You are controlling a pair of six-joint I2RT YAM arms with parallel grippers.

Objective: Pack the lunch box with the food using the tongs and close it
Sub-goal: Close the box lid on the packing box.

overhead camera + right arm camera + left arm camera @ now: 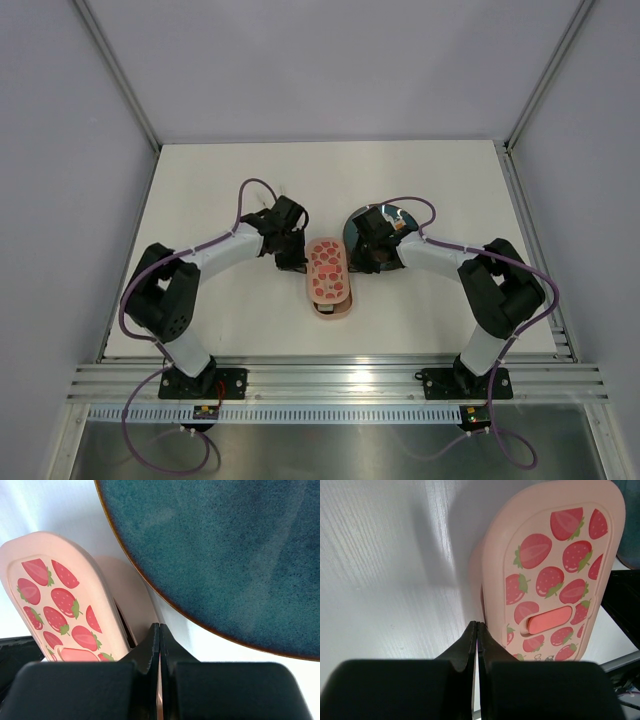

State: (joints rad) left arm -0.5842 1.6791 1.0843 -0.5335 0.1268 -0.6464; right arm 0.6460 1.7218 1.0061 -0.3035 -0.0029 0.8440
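Both pairs of jaws are clenched, fingertips pressed together, with nothing between them. The left jaws stand at the left long side of the lunch box (337, 308). In the left wrist view their closed tips sit just against the edge where the lid (555, 565) overhangs the box wall; whether they touch the plastic I cannot tell. The right jaws stand at the opposite long side. In the right wrist view their tips point into the narrow gap between the lid's edge and the box body, with the rim of the dark teal plate (225, 555) just beside them.

The lunch box lies near the middle of the white table (230, 180), between the two pairs of jaws, its long axis running away from the arm bases. The lid, printed with red strawberries and carrying a coral tab (549, 620), rests on top of the box but not squarely. From above, the near end of the box shows beyond the lid. The plate lies just beyond the box's right side, partly under the right arm's wrist.
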